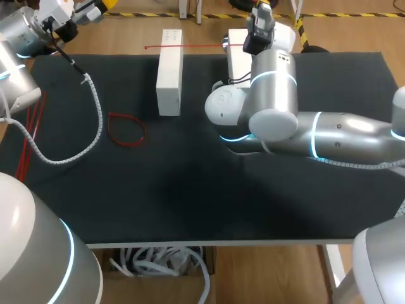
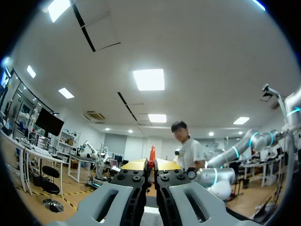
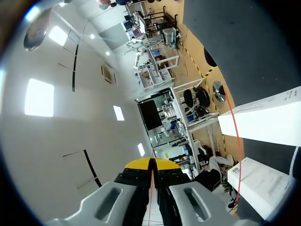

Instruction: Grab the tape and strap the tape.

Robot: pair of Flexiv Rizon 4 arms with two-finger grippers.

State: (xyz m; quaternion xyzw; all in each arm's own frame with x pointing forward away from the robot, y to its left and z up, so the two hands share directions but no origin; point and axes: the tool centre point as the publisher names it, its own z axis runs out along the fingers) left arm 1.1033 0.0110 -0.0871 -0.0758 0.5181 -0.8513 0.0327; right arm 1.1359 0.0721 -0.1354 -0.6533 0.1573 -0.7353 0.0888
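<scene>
The right gripper [image 3: 151,163] is closed, pinching a thin red tape [image 1: 202,45] between its yellow tips. The tape runs left from it along the table's [image 1: 190,190] far edge, over a tall white box [image 1: 169,69]. A red loop [image 1: 126,130] lies nearer, left of that box. The left gripper [image 2: 150,164] is raised at the far left, closed on a piece of red tape.

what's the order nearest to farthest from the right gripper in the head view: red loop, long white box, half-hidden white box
1. half-hidden white box, beside the right gripper at the far edge
2. long white box, farther left
3. red loop, left and nearer
</scene>
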